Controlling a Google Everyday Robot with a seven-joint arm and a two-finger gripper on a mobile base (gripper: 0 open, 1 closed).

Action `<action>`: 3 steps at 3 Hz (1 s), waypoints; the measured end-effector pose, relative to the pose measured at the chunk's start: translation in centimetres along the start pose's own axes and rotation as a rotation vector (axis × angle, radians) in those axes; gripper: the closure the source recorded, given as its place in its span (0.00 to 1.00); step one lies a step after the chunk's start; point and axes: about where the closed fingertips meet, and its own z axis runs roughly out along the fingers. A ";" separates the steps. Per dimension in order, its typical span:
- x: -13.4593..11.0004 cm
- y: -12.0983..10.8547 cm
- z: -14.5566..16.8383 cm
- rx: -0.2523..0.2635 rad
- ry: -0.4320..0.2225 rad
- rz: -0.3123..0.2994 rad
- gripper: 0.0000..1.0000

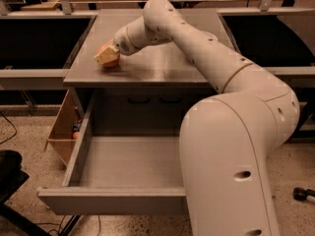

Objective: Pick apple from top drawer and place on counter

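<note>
The apple [112, 62] is a small red-orange fruit at the front left of the counter [162, 65], mostly covered by my gripper. My gripper [106, 56] reaches in from the right and is opening around the apple, which is at the counter's surface; I cannot tell whether it touches. The top drawer [129, 162] is pulled out below, its flat grey bottom bare where it shows. Its front panel [113, 200] faces the camera. My arm [231, 132] hides the drawer's right part.
Dark side shelves [34, 38] flank the counter on both sides. A grey panel with two dark handles [152, 100] sits under the counter. A wooden box [61, 129] stands on the floor left of the drawer. A black object [10, 173] is at the lower left.
</note>
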 end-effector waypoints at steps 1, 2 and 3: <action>0.0 0.0 0.0 0.000 0.000 0.000 0.58; 0.0 0.0 0.0 0.000 0.000 0.000 0.34; 0.0 0.0 0.0 0.000 0.000 0.000 0.11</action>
